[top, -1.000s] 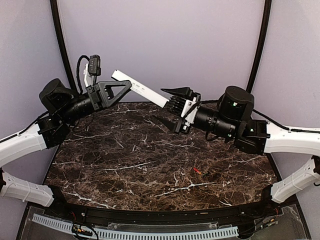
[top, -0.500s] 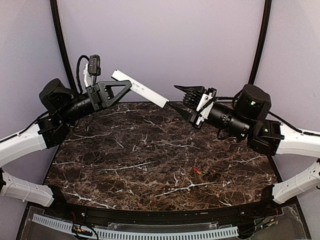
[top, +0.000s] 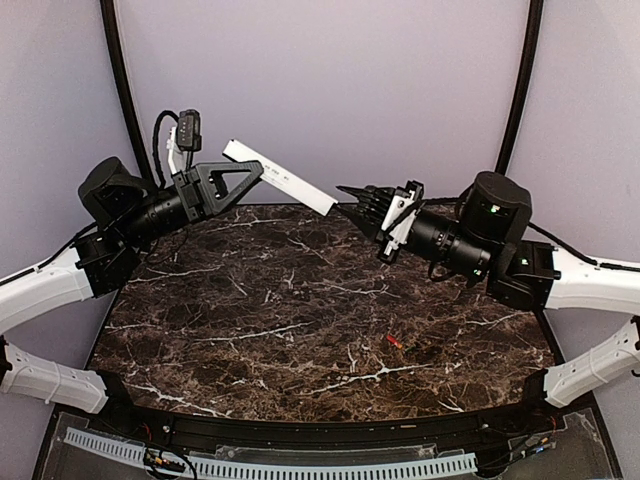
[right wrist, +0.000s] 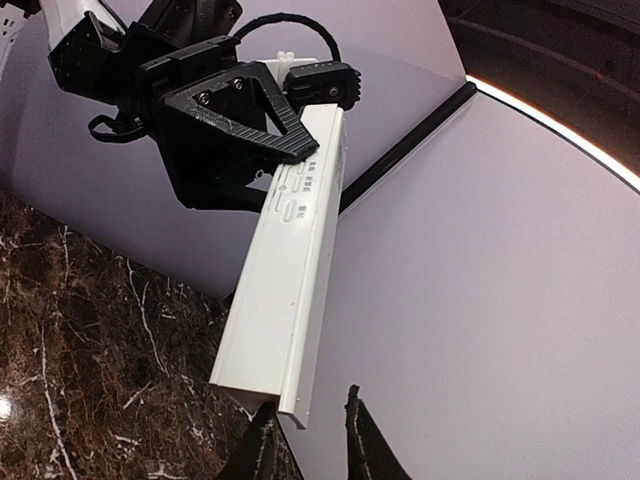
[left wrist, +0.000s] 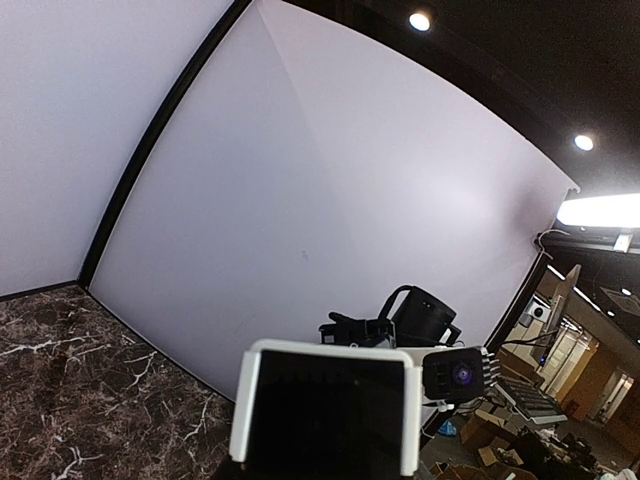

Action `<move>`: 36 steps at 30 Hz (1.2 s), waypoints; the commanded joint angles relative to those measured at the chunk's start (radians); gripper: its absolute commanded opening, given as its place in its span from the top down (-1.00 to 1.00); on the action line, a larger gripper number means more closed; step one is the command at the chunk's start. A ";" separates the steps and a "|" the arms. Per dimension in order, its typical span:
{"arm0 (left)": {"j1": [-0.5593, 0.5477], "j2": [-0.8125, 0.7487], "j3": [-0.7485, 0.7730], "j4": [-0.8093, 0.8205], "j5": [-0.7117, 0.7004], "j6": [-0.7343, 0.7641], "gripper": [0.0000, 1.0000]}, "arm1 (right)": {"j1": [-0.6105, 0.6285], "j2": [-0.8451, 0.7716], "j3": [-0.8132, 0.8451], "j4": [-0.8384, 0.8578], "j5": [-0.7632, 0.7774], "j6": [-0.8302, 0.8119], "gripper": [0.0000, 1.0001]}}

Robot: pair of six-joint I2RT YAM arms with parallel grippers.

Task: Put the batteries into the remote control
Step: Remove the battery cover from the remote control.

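Left gripper (top: 240,172): held high over the far left of the table (top: 200,330); its black fingers are pinched onto the remote control (top: 290,186) close to that bar's upper left end.
Remote control: a long white bar, carried in the air and slanted down to the right above the table's far edge. Small printed marks are seen on its side in the right wrist view. In the left wrist view it is seen as a white frame around a dark face.
Right gripper (top: 343,200): raised at the bar's lower right end. Its fingers (right wrist: 262,445) are spread a little, with a narrow gap between them, and the bar's end is seen just beside the tips. Whether the bar is touched cannot be told.
Batteries: the red battery (top: 393,341) and the dark battery (top: 412,348) are laid close together on the marble, right of centre, well apart from both grippers and from the bar.
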 commanded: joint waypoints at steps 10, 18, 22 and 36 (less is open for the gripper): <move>0.002 -0.013 0.015 0.023 0.017 0.013 1.00 | 0.007 0.027 0.041 0.011 -0.025 -0.001 0.73; 0.002 -0.007 0.012 0.009 0.022 0.036 1.00 | 0.007 0.012 0.027 0.031 -0.024 0.002 0.87; 0.002 -0.006 0.004 0.007 0.013 0.047 1.00 | 0.007 0.010 0.026 0.034 -0.021 0.007 1.00; 0.002 -0.018 -0.029 -0.025 -0.045 0.117 1.00 | -0.044 0.010 0.112 -0.016 0.065 0.388 1.00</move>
